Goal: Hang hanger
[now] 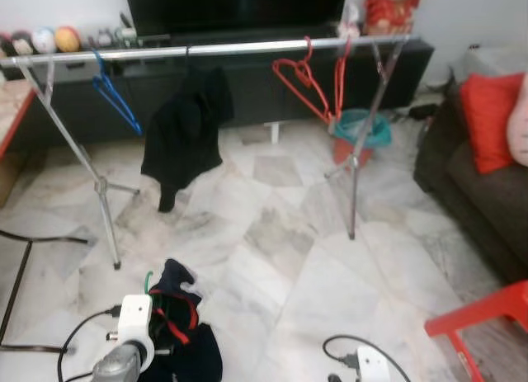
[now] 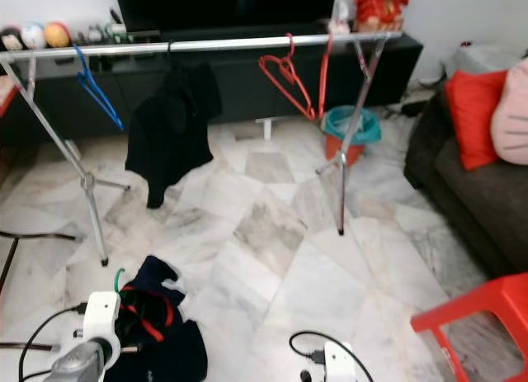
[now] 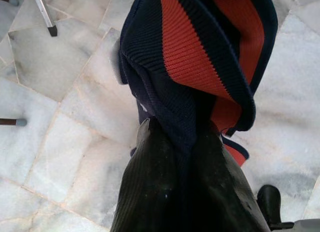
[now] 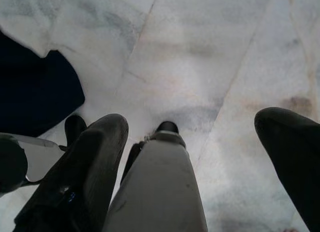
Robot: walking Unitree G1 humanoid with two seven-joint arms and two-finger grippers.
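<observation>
Gripping a navy-and-red garment (image 1: 177, 316) on a green hanger (image 1: 148, 280) low over the floor, the left end effector (image 3: 182, 137) is sitting well below and short of the rail (image 1: 206, 49), while the right end effector (image 4: 200, 127) is hanging open.

Hangers (image 1: 301, 77) on rail (image 1: 206, 49), sofa (image 1: 483, 184) rightward

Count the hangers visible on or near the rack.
5: blue hanger at the rail's left, one under the black garment, two red hangers at right, a green hook in the held garment.
</observation>
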